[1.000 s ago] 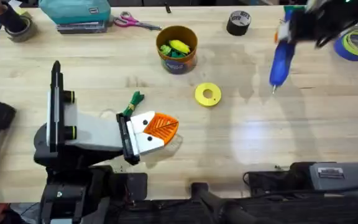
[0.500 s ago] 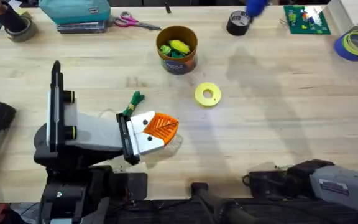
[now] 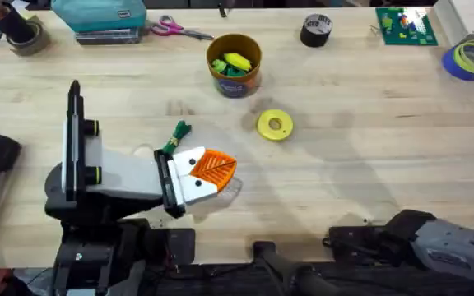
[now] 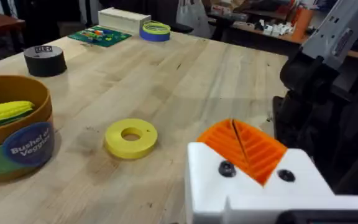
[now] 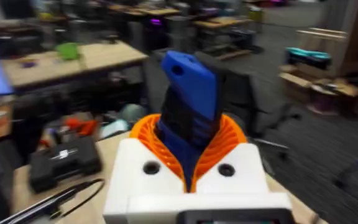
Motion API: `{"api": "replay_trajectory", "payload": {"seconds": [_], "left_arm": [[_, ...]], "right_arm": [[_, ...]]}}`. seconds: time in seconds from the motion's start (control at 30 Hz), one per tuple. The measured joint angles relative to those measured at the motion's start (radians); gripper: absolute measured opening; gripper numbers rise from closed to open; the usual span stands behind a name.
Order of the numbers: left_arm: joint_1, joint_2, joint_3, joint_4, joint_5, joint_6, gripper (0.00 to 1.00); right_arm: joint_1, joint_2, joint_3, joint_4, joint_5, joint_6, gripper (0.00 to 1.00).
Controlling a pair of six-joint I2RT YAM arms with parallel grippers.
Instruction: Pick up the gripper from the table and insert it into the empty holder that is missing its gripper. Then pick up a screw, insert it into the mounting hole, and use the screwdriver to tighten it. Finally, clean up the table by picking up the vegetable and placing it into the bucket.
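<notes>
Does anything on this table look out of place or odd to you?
One thing: a small green vegetable lies loose on the bare wood beside the left gripper, while the other toy vegetables sit inside the bucket. Nothing looks spilled or broken.

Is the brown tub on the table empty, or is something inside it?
Not empty. The tub stands upright and holds a yellow toy piece and green toy pieces, seen from overhead.
</notes>
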Motion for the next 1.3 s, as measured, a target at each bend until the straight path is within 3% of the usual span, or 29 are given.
{"api": "replay_trajectory", "payload": {"seconds": [0.17,0.37,0.63,1.3], "left_arm": [[0.000,0.000,0.000,0.000,0.000,0.000,0.014],[0.000,0.000,0.000,0.000,0.000,0.000,0.014],[0.000,0.000,0.000,0.000,0.000,0.000,0.014],[0.000,0.000,0.000,0.000,0.000,0.000,0.014]], "right_arm": [[0.012,0.003,-0.147,0.210,-0.134,0.054,0.025],[0.018,0.003,-0.246,0.327,-0.263,0.116,0.025],[0.074,0.003,-0.253,0.376,-0.403,0.129,0.025],[0.182,0.003,-0.254,0.497,-0.561,0.086,0.025]]}}
